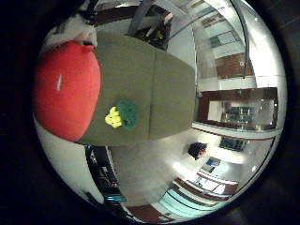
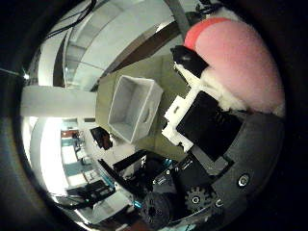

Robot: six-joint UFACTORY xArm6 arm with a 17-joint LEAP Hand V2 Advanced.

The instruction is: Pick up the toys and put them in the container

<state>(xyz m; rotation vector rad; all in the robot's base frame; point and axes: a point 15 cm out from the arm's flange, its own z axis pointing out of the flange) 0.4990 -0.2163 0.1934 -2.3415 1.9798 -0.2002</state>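
On the olive-green tabletop lies a small plush toy, dark green with a yellow part, resting near the tabletop edge and apart from everything else on that surface. A large red plush toy fills the 9 o'clock side of the little-finger view and sits very close to the palm; its outer part overlaps the tabletop edge. The thumb view shows the same red toy at 1 o'clock, pressed against the white and black parts of the hand, with a white fluffy patch where toy and hand meet. Contact is plain, yet whether the fingers are curled round the toy or merely laid against it cannot be told. A white open-topped container stands upright on the tabletop, interior visible and holding nothing, well apart from the hand. Room floor and furniture show beyond the tabletop.
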